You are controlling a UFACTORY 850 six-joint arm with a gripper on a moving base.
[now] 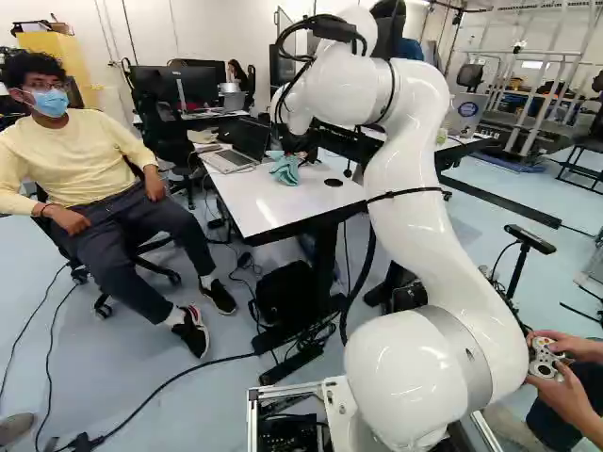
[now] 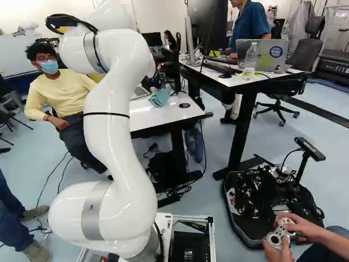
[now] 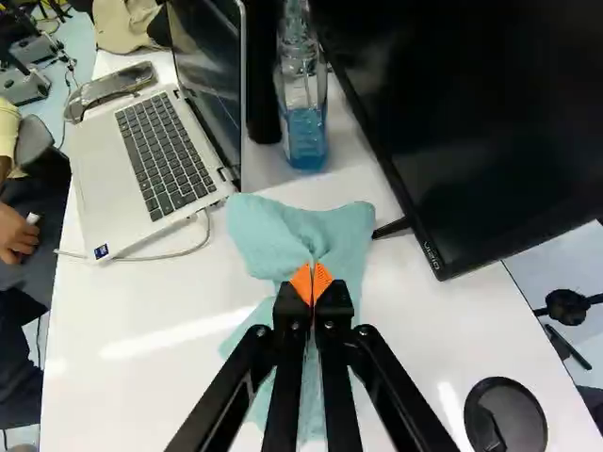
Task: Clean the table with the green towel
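In the left base view my gripper [image 1: 298,144] points down over the green towel [image 1: 285,172], which is bunched up on the white table [image 1: 259,209]. Seen from the wrist, the gripper [image 3: 312,282] has its orange tips together, with the pale green towel [image 3: 301,231] pinched in folds at them. Part of the cloth spreads ahead of the fingers, and the rest runs back beneath them along the tabletop [image 3: 141,395]. The fingers hide the middle of the towel.
An open laptop [image 3: 162,155] with its cable, a phone-like object [image 3: 111,87] and a bottle of blue liquid [image 3: 305,132] stand around the towel. A monitor [image 3: 471,122] stands close beside it. A round black grommet [image 3: 506,414] is set near the table's edge.
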